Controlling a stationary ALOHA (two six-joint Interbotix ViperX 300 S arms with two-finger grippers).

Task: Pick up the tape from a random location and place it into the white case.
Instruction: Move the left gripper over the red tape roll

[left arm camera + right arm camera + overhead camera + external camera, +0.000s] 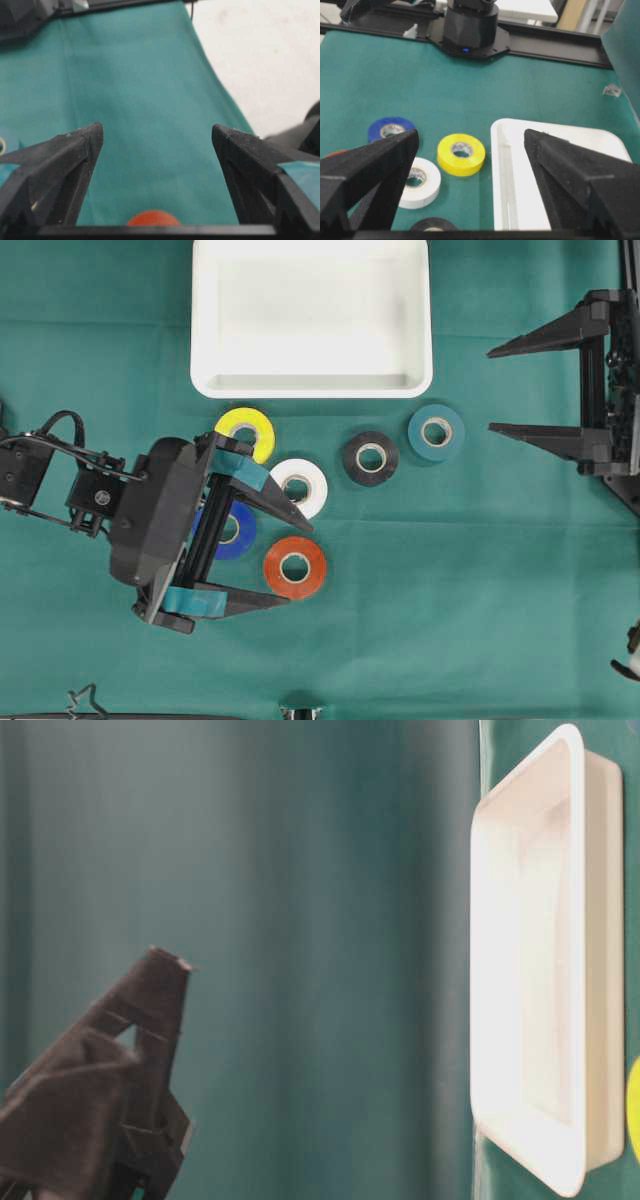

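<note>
tape rolls: 6 round rings – yellow (246,430), white (300,486), blue (236,531), orange (295,567), black (371,457), teal (436,432) | white case (311,386): 1, smooth plastic, rounded rim | left pincer (300,563) spread | right pincer (492,390) spread

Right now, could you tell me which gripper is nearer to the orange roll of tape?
Left. The left gripper is open with the orange roll of tape lying between its fingertips, while the right gripper sits open at the table's far right, beyond the teal roll.

The white case (580,970) is filling the right side against green cloth (300,920), while a dark, blurred fingertip (150,990), possibly a gripper's, is showing lower left.
</note>
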